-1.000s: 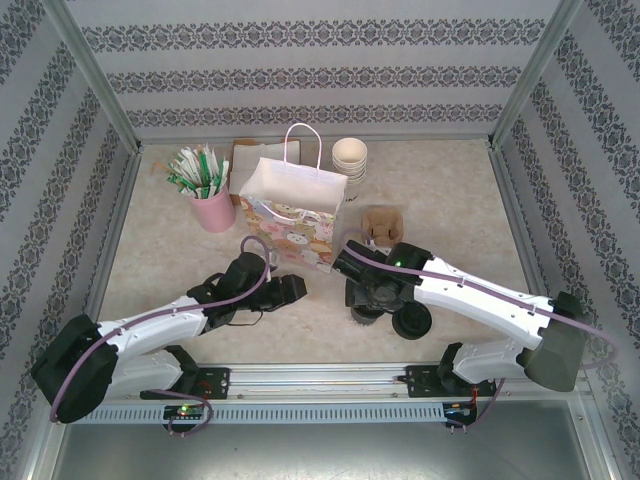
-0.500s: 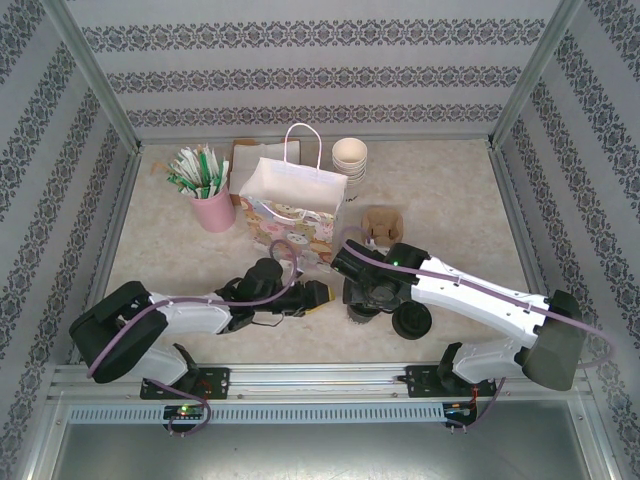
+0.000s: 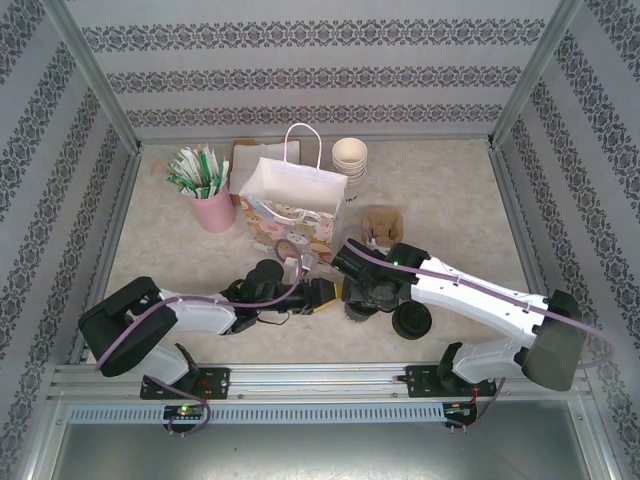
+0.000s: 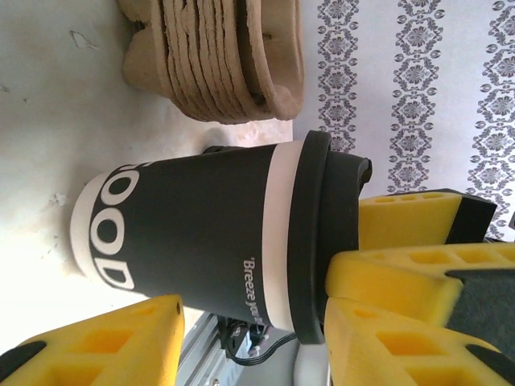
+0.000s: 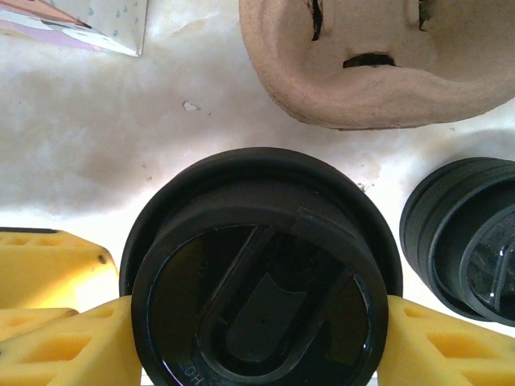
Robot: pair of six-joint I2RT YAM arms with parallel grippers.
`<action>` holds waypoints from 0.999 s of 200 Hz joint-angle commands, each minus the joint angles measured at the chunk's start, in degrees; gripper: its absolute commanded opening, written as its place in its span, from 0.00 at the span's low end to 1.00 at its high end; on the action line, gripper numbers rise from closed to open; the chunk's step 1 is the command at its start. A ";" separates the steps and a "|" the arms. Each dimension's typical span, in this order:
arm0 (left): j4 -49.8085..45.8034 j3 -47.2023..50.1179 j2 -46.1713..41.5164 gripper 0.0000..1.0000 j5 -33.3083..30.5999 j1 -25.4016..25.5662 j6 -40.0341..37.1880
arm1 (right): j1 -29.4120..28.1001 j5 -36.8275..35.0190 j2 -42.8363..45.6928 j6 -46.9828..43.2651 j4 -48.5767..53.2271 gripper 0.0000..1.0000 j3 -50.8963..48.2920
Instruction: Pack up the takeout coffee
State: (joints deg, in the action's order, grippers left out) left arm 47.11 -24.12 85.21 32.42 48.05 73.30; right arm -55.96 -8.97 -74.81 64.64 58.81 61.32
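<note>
The takeout coffee [image 3: 360,308] stands upright on the desk [image 3: 440,190] at lower centre of the top view, lid up, long axis vertical. The right end effector [image 5: 257,342] is directly over it, pads clamped on both sides of the lid. The left end effector [image 4: 249,354], fingers apart and empty, faces the cup's side from the left. The paper gift bag [image 3: 292,205] lies to the upper left.

Fixed overhead camera at the near edge looks down across the whole table [image 3: 450,200]. Left wrist camera views the takeout coffee [image 4: 201,233] side-on at close range. Right wrist camera looks straight down on its lid [image 5: 257,314], equally close.
</note>
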 commanded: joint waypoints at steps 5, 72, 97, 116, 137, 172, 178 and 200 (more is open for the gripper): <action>8.30 0.26 1.74 0.51 1.00 1.08 2.61 | 0.68 0.51 0.45 1.07 -0.17 0.65 -1.21; 7.94 0.11 2.74 0.51 0.81 1.34 2.27 | 0.77 0.81 0.19 1.21 -0.88 0.65 -1.17; 9.04 0.69 3.88 0.52 0.48 1.43 2.59 | 0.75 0.84 0.27 1.19 -1.04 0.65 -0.98; 10.62 1.24 5.09 0.52 0.19 1.47 2.96 | 0.77 0.95 0.33 1.28 -1.22 0.65 -0.95; 13.65 1.64 6.81 0.52 0.24 1.52 4.10 | 0.77 1.19 0.43 1.50 -1.48 0.65 -1.09; 17.94 2.32 8.82 0.52 -0.28 1.61 5.63 | 0.77 1.54 1.21 2.48 -2.36 0.65 -2.21; 18.16 2.40 8.88 0.53 -0.51 1.56 5.63 | 0.77 1.61 1.37 2.65 -2.69 0.65 -2.49; 18.80 2.76 9.10 0.53 -0.88 1.58 5.80 | 0.85 1.91 1.77 3.19 -3.26 0.65 -3.07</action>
State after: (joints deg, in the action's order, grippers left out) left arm 61.49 -22.24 93.43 32.36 48.51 78.32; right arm -55.59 -8.10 -73.89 66.11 57.36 59.68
